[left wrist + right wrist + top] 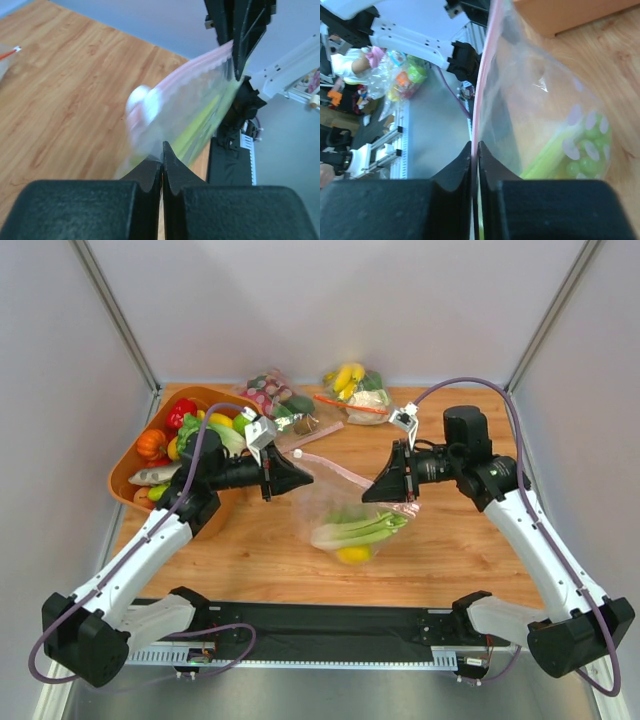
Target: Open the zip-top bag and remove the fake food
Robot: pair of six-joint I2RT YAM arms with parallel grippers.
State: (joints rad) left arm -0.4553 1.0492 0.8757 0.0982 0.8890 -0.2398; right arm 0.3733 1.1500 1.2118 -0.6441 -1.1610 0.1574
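The zip-top bag (345,508) hangs just above the table middle, stretched between both grippers. My left gripper (311,480) is shut on its left edge; in the left wrist view the jaws (163,148) pinch the clear film (190,107). My right gripper (366,496) is shut on the pink zip strip (481,85), which runs straight up from its closed jaws (474,145). Inside the bag lie the fake food pieces: a pale-green leafy stalk (355,531), a yellow lemon-like piece (352,554) and green grapes (590,161).
An orange basket (210,393) of vegetables stands at the left, beside the left arm. Two other clear bags lie at the back: one with dark grapes (270,390), one with a banana (352,388). A black rail (320,625) runs along the near edge.
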